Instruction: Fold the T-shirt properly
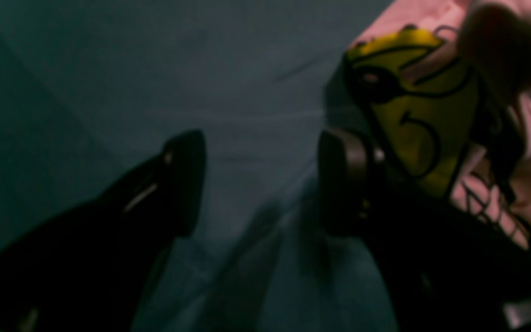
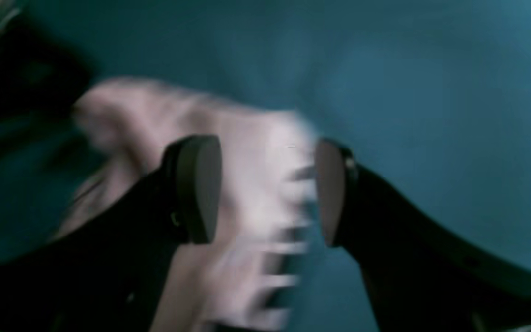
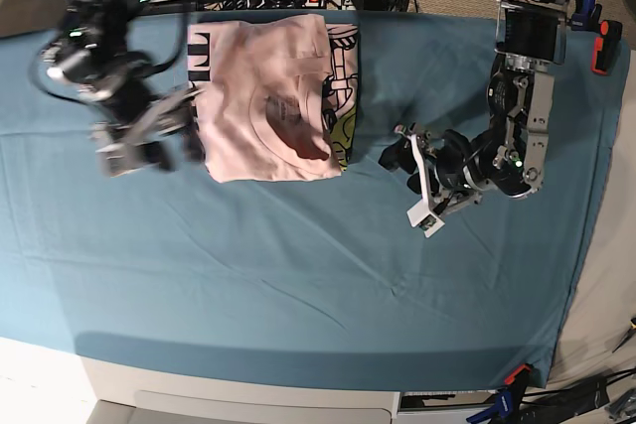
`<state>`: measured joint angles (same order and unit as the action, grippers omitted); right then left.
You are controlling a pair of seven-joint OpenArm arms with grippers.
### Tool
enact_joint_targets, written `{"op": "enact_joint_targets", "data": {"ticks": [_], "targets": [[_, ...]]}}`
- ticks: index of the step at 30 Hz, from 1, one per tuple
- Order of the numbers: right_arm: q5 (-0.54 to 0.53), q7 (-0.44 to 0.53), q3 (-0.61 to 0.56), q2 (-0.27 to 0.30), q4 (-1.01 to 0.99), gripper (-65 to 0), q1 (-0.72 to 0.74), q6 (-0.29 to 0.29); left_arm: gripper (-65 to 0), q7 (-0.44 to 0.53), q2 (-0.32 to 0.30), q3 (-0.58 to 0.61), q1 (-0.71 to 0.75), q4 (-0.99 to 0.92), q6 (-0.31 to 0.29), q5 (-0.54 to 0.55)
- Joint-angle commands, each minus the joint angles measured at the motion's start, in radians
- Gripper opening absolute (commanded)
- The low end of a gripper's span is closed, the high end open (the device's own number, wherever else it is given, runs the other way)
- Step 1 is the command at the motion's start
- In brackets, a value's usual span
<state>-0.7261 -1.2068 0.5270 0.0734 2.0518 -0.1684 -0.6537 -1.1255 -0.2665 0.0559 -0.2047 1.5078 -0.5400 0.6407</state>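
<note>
Pink T-shirt [image 3: 268, 96] folded between both arms, jaws parted, gripping nothing.

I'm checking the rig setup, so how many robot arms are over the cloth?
2. The right arm is by the folded T-shirt's edge on the base view's left; the left arm is over the bare teal table cloth on its right. No others show.

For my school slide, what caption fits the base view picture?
Folded pale pink cotton T-shirt on the teal table cloth, with both open grippers, left gripper and right gripper, alongside it.
</note>
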Motion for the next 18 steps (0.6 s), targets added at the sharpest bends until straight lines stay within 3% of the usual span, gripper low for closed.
{"op": "enact_joint_targets", "data": {"ticks": [1, 12, 18], "targets": [[-0.007, 0.008, 0.019, 0.020, -0.026, -32.7, 0.016, 0.003, -28.1, 0.019, -0.005, -0.006, -0.023, 0.017, -0.005, 0.015], [-0.277, -0.181, 0.042, 0.114, -0.588, -32.7, 0.266, 0.010, -28.1, 0.024, 0.000, -0.006, -0.022, 0.017, -0.005, 0.014], [-0.388, -0.189, 0.041, 0.170, -0.889, -32.7, 0.402, 0.011, -28.1, 0.023, 0.000, -0.006, -0.022, 0.017, -0.005, 0.011]]}}
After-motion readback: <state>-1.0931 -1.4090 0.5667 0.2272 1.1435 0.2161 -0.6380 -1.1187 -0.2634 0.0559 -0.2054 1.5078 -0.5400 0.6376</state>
